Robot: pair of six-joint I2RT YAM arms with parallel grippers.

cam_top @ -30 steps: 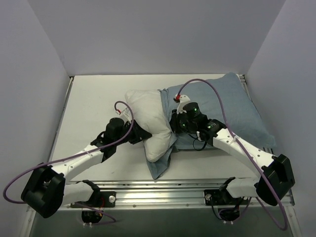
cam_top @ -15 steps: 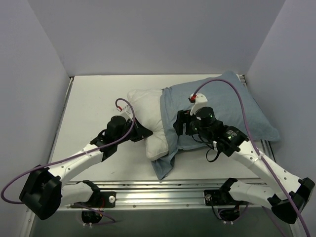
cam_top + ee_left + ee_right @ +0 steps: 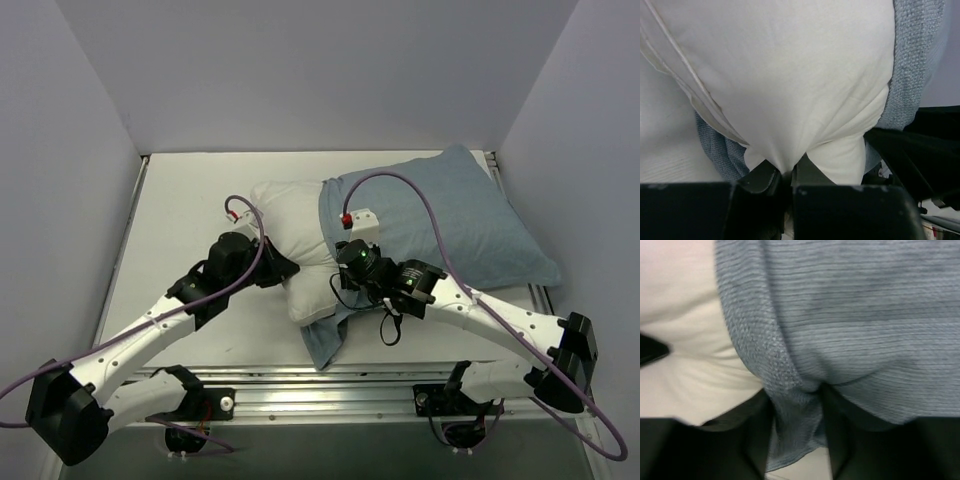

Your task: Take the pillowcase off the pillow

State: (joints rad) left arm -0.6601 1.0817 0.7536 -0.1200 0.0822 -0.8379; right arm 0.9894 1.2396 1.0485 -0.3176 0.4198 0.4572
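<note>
- Pulling the two apart is the step in hand: each arm works on its own part of the bundle, which lies right of the middle of the table (image 3: pixel 190 200).
- Nearest the near edge, the pillowcase (image 3: pixel 450 220) trails a loose flap out from under the pillow's near corner.
- Just beyond that, the right gripper (image 3: pixel 797 412) is closing on a fold of the blue-grey cloth at the cover's open mouth.
- Beside it to the left, the left gripper (image 3: pixel 786 172) is pinched tight on a bunched tuck of the white pillow (image 3: pixel 290 225), whose left end is bare.
- Farther back, the rest of the pillow sits inside the cover, which reaches toward the far right corner.
- The next move, as I judge it, calls for the left arm to drag the pillow toward the left edge while the right arm anchors the cloth or draws it rightward. If either pinch slips, both will likely slide together.
</note>
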